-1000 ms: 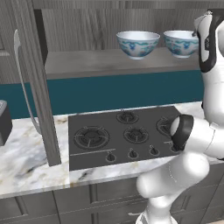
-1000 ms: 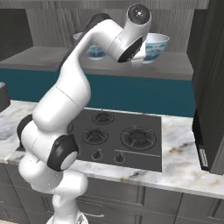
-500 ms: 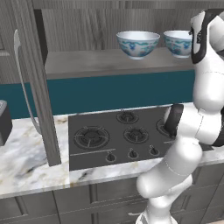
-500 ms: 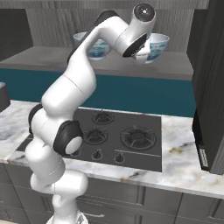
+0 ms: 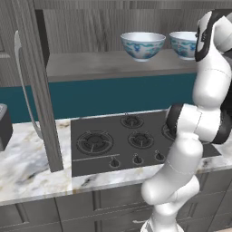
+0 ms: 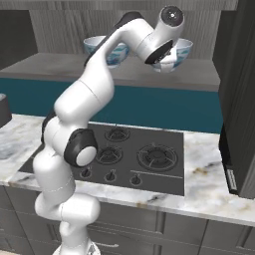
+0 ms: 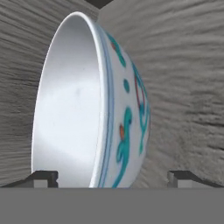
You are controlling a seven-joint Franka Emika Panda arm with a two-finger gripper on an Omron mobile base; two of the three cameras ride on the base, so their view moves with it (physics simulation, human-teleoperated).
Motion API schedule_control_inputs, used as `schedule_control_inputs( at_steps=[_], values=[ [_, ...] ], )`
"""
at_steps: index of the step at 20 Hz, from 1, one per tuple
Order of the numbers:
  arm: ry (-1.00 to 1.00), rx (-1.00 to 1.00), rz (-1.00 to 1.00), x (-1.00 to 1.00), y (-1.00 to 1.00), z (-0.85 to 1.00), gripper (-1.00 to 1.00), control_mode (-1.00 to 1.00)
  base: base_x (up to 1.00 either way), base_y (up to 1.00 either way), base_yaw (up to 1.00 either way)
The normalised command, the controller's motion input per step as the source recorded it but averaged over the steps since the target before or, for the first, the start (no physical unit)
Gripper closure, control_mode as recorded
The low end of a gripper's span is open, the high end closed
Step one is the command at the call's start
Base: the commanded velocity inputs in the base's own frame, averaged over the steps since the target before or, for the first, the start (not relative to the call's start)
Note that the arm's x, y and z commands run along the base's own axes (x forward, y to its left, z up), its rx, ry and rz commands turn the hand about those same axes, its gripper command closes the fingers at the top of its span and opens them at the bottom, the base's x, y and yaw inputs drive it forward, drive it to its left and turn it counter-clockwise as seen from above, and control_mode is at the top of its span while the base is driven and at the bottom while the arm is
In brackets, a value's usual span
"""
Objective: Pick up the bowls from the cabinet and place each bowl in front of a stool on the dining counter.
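Two white bowls with teal and red patterns stand on the grey shelf (image 5: 86, 67) of the open cabinet. The left bowl (image 5: 143, 45) stands free. My arm partly covers the right bowl (image 5: 183, 43) in the left base view. From the right base view, the left bowl (image 6: 101, 49) shows behind my arm and the right bowl (image 6: 182, 52) behind my hand. The hand view is rolled and shows that bowl (image 7: 92, 113) very close. My gripper (image 7: 113, 178) is open, one fingertip (image 7: 43, 177) on the bowl's inner side and the other on its outer side, with gaps on both.
The cabinet door (image 5: 41, 90) with its curved silver handle (image 5: 23, 86) hangs open at the left. Below the shelf lies a black stovetop (image 5: 131, 140) set in a marble counter (image 5: 27, 167). A dark tall unit (image 6: 241, 99) stands at the right.
My arm has straightened upward and carried the hand forward into the cabinet, up to the right bowl. The jaws stayed open and both bowls stayed put.
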Motion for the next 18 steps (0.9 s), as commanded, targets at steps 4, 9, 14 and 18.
schedule_control_inputs(
  at_steps=[4, 9, 14, 18],
  values=[
    [0.0, 0.0, 0.0, 0.14, -0.03, -0.12, -1.0, -1.0, 0.0, 0.0, 0.0],
    [0.0, 0.0, 0.0, 0.15, 0.0, -0.1, -1.0, -1.0, 0.0, 0.0, 0.0],
    [0.0, 0.0, 0.0, 0.09, 0.0, -0.08, 1.0, -1.0, 0.0, 0.0, 0.0],
    [0.0, 0.0, 0.0, 0.0, 0.0, 0.0, 1.0, -1.0, 0.0, 0.0, 0.0]
  ],
)
